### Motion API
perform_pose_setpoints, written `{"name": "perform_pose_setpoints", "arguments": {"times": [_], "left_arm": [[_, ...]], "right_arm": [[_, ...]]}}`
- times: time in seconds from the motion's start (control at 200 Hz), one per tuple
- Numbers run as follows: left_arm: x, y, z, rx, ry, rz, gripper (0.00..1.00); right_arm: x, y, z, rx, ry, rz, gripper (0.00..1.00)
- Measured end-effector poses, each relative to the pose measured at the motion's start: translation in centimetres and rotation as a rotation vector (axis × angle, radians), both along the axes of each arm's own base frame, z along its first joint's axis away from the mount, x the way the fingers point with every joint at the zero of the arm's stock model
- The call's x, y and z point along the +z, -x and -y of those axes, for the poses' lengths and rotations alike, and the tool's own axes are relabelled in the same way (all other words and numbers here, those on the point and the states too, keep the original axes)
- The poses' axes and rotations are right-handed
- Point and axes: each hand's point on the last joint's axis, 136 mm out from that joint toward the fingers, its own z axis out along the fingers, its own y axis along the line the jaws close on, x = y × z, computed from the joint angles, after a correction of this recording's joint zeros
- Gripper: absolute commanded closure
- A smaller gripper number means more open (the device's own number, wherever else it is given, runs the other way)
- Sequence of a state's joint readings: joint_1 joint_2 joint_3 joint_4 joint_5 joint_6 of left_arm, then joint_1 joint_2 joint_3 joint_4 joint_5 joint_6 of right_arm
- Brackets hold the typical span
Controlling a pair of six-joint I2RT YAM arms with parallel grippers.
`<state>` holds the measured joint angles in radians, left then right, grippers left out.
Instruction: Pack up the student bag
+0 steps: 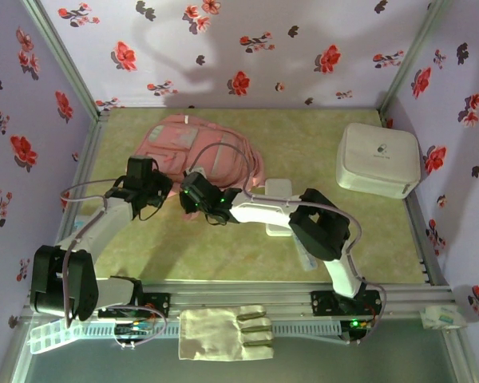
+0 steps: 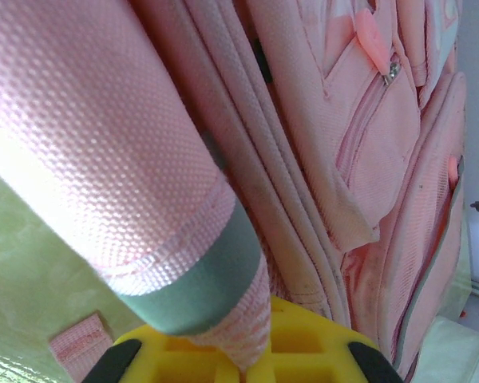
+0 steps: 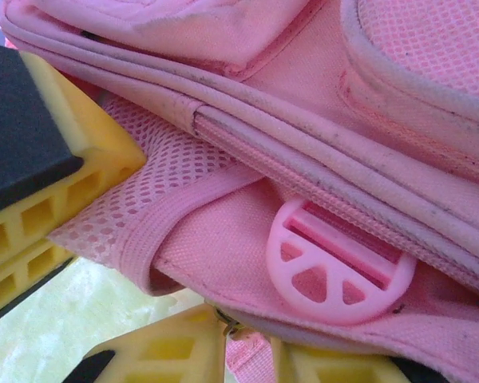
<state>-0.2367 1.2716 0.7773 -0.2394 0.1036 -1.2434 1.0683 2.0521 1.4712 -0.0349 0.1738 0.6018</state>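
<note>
The student bag, a soft pink backpack, lies at the back middle of the green table. My left gripper is at its near left edge. In the left wrist view this gripper is shut on a pink strap with a mint-green band, lifted off the bag. My right gripper sits just right of it at the bag's near edge. In the right wrist view its yellow jaws press on a small pink zipper tab under a round pink buckle. One left finger shows close by.
A white rounded hard box stands at the back right. A flat white item lies under my right arm. A pale glove rests on the front rail. Flowered walls close in the table on three sides.
</note>
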Motion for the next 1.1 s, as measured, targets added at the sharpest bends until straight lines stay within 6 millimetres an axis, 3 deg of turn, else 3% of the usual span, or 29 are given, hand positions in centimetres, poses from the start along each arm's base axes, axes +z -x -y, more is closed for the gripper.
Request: {"name": "perform_pose_setpoints", "arguments": {"times": [0.26, 0.44, 0.545, 0.815, 0.945, 1.1], "left_arm": [[0.0, 0.0, 0.0, -0.001, 0.000, 0.000, 1.00], [0.1, 0.0, 0.0, -0.015, -0.011, 0.006, 1.00], [0.0, 0.1, 0.2, -0.033, -0.022, 0.004, 1.00], [-0.6, 0.2, 0.2, -0.063, -0.049, -0.009, 1.00], [-0.8, 0.3, 0.2, -0.070, -0.050, -0.015, 1.00], [-0.8, 0.3, 0.2, -0.077, -0.057, -0.014, 1.00]], "right_arm": [[-0.1, -0.2, 0.0, 0.002, 0.016, 0.012, 0.90], [-0.2, -0.1, 0.3, -0.002, 0.019, 0.015, 0.91], [-0.5, 0.3, 2.3, -0.028, 0.040, 0.017, 0.91], [-1.4, 0.3, 10.1, -0.209, 0.105, -0.001, 0.91], [-1.7, 0.2, 10.8, -0.227, 0.117, -0.007, 0.87], [-1.7, -0.3, 10.2, -0.217, 0.146, -0.008, 0.83]]}}
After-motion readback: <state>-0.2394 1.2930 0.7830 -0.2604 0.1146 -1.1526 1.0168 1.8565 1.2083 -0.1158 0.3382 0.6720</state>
